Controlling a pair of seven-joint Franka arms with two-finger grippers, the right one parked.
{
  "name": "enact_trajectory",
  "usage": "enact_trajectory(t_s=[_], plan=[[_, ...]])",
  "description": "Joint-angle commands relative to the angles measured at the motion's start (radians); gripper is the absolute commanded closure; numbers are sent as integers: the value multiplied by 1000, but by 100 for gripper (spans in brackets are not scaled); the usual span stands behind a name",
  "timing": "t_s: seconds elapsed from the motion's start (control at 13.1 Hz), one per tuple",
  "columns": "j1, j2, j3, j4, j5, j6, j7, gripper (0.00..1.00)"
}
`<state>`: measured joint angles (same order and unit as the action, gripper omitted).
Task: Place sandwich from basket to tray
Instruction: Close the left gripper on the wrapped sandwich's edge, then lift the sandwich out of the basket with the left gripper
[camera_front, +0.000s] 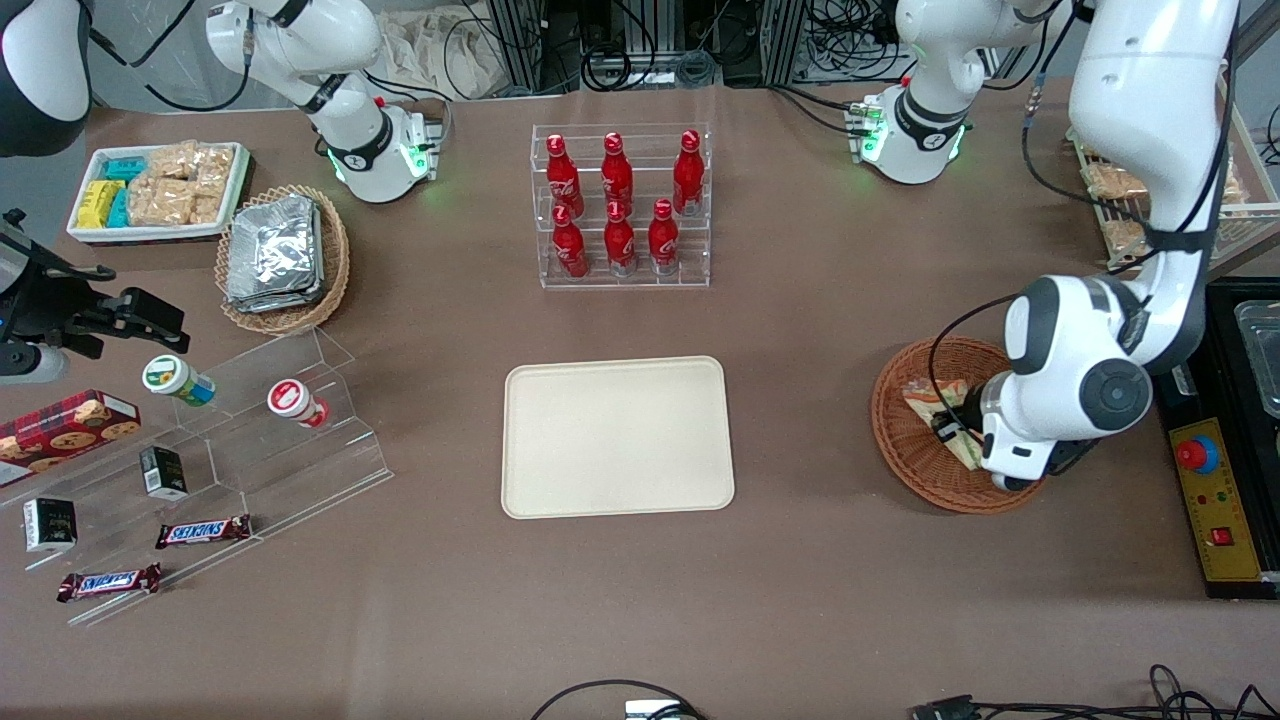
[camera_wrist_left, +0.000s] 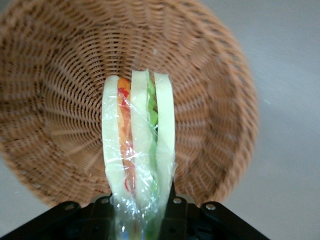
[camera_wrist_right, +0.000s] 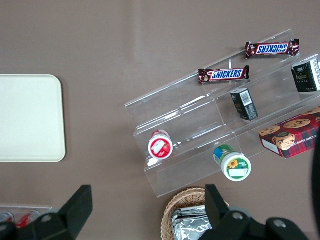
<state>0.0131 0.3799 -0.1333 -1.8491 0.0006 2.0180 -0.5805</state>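
The sandwich (camera_wrist_left: 140, 135), a pale-bread wedge with orange-red and green filling in clear wrap, stands on edge between the fingers of my left gripper (camera_wrist_left: 142, 202). The gripper is shut on its wrapped end. Below it lies the reddish-brown woven basket (camera_wrist_left: 50, 75). In the front view the gripper (camera_front: 955, 435) hangs over the basket (camera_front: 915, 480) at the working arm's end of the table, and part of the sandwich (camera_front: 930, 398) shows beside the wrist. The cream-beige tray (camera_front: 617, 437) lies bare at the table's middle, toward the parked arm from the basket.
A clear rack of red bottles (camera_front: 622, 205) stands farther from the camera than the tray. A black control box with a red button (camera_front: 1225, 500) lies beside the basket. A tan basket of foil packets (camera_front: 283, 258), a white snack tray (camera_front: 158, 190) and an acrylic stand (camera_front: 250, 420) are at the parked arm's end.
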Motion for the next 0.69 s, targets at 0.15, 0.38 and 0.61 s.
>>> enact_trajectory(t_s=[0.15,0.38,0.61], plan=[[-2,-138,-80,77,-5,-116,247,100],[-4,-75,-208,229,-37,-209,225,100],[-45,17,-275,312,-79,-206,128,100]])
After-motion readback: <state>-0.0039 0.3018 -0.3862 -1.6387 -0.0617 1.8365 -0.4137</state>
